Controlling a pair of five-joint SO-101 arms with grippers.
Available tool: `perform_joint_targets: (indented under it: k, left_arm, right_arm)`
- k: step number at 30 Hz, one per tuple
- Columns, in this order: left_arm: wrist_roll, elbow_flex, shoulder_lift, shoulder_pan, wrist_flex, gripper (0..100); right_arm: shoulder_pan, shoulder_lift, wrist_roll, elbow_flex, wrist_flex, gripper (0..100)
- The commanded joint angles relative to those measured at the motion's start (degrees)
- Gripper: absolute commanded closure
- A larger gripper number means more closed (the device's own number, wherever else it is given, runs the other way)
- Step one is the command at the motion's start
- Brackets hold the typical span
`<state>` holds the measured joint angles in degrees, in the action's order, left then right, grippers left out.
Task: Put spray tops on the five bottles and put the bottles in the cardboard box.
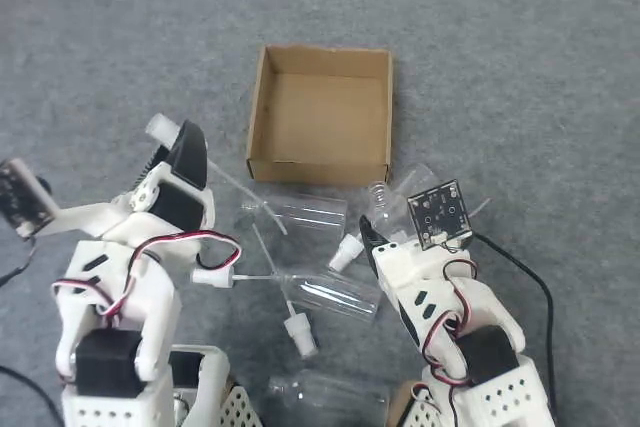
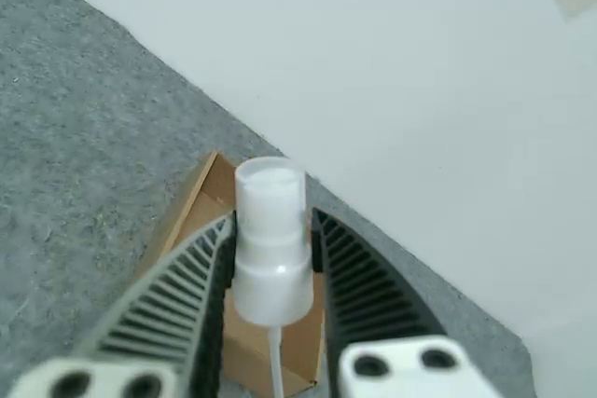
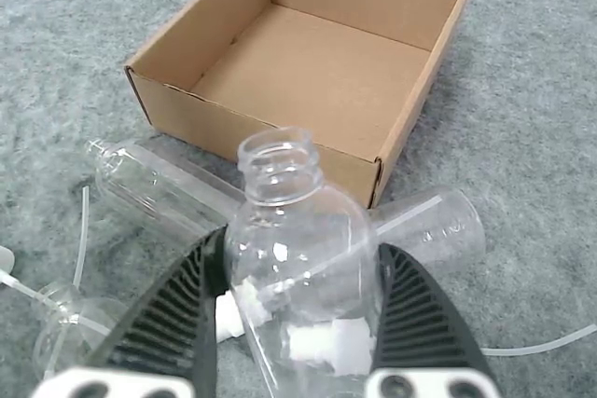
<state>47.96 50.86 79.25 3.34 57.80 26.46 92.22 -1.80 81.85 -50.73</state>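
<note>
While the brown cardboard box (image 1: 318,169) stands empty, the left hand (image 2: 270,221) grips a white spray top (image 2: 270,249) beside it and the right hand (image 3: 298,247) clasps a clear, uncapped plastic bottle (image 3: 300,272) near its front wall; other clear bottles (image 1: 300,212) lie by the box on the grey bench (image 1: 520,97), so all five seem left to do.

White plastic shells on the left arm (image 1: 115,282) and right arm (image 1: 455,312), black servos (image 1: 105,362), red-white-black wires (image 1: 180,240) looping; left end effector (image 2: 272,221) shows ribbed black fingers (image 2: 177,295).
</note>
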Motion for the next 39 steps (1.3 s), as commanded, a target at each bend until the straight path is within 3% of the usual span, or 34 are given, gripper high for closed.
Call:
perform_joint_targets:
  k: [1, 6, 11, 18, 29, 34, 39]
  left_arm:
    - [1.85, -1.27, 0.70, 0.18, -3.69, 99]
    - [4.13, -1.71, 0.70, 0.18, -4.31, 99]
    - [6.15, 0.66, 0.70, 0.18, -10.64, 99]
    - [9.85, 4.35, 0.70, 0.18, -19.69, 99]
    - [13.01, 6.64, 0.70, 0.18, -19.69, 99]
    - [13.01, 7.96, 0.70, 0.18, -19.78, 99]
    - [13.01, 8.04, 0.70, 0.18, -19.60, 99]
  right_arm:
    - [0.48, 1.27, -0.18, -0.53, 1.80, 94.0]
    - [0.48, 1.27, -0.18, 1.85, 7.60, 94.0]
    - [0.48, 1.27, -0.18, 5.98, 14.64, 94.0]
    - [0.66, 1.27, -0.18, 6.33, 15.60, 94.0]
    - [8.57, 1.27, -0.18, 6.51, 15.60, 94.0]
    - [10.95, 1.27, 6.15, 6.51, 15.60, 94.0]
    - [12.62, 1.27, 7.03, 6.51, 15.60, 94.0]
